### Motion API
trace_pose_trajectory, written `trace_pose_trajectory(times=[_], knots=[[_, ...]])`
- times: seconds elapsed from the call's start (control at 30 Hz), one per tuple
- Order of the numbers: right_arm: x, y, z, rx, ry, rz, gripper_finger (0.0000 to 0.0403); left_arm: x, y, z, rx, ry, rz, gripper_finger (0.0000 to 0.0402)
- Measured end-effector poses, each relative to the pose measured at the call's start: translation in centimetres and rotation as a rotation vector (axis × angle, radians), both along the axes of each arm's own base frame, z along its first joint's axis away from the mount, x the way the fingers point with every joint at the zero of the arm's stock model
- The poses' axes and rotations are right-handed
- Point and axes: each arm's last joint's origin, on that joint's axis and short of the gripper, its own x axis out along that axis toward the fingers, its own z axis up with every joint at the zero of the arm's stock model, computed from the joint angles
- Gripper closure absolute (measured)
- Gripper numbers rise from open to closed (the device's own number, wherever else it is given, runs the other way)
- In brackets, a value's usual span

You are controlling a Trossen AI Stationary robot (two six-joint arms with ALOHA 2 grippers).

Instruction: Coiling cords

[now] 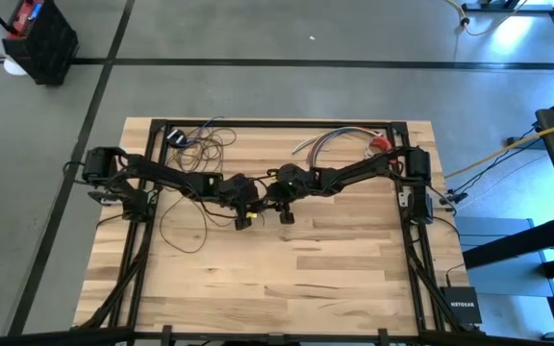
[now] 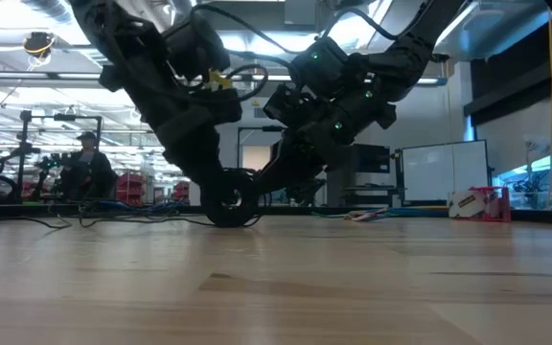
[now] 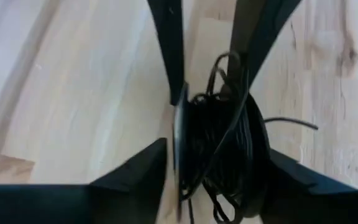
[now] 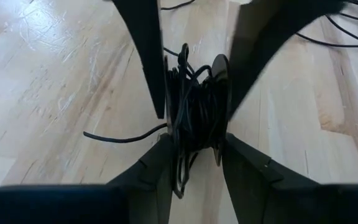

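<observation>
The cords were gathered into a tight dark coil standing on edge on the wooden surface, caught between the two claws near the middle of the surface. In the low view the coil showed as a round dark bundle touching the wood, directly beneath both claws. The rest of the thin wire ran away from the left claw in loose loops toward that arm's base, with more loops at the far edge of the surface.

The left claw straddled the coil with its fingers spread wide on either side; whether they pressed the coil could not be told. From the opposite side, the right claw had its fingers set close against the flanks of the coil, closed on it. A single strand stuck out sideways from the coil across the wood beside the right claw.

From above, the left claw and the right claw met nearly tip to tip, each arm reaching inward from its own side of the surface.

Behind the right arm, near the far edge, lay a short bundle of multicoloured wires. A thick yellow cable ran across the floor beyond the surface on the right claw's side. In the room behind, a person sat well apart from the arms.
</observation>
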Motion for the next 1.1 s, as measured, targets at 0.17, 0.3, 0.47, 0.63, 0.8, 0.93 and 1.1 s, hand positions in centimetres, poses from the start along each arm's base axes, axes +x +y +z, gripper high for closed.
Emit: trace_pose_trajectory(times=[0.17, 0.3, 0.47, 0.63, 0.8, 0.93, 1.1], knots=[[0.0, 0.0, 0.0, 0.021, 0.005, -0.014, 0.0279, 0.2, -0.2, -0.5, 0.015, 0.014, -0.030, 0.0266], [-0.5, 0.1, 0.9, 0.029, 0.033, -0.019, 0.0279, 0.0, -0.6, -1.6, 0.038, -0.050, -0.040, 0.0266], [-1.2, 0.2, 2.7, 0.047, 0.043, -0.035, 0.0279, -1.4, -1.0, -3.1, 0.050, -0.199, -0.021, 0.0266], [-1.4, 0.2, 4.2, 0.047, 0.012, -0.033, 0.0246, -2.6, -1.0, -4.2, 0.045, -0.300, 0.002, 0.0266], [-1.7, 0.2, 5.1, 0.047, -0.006, -0.035, 0.0186, -3.0, -1.1, -5.5, 0.066, -0.350, -0.017, 0.0266], [-1.8, 0.2, 4.3, 0.033, 0.048, -0.049, 0.0155, -2.7, -1.4, -6.3, 0.079, -0.383, -0.038, 0.0266], [-1.8, 0.2, 2.9, 0.034, 0.113, -0.048, 0.0160, -2.7, -1.5, -6.5, 0.072, -0.378, -0.040, 0.0266]])
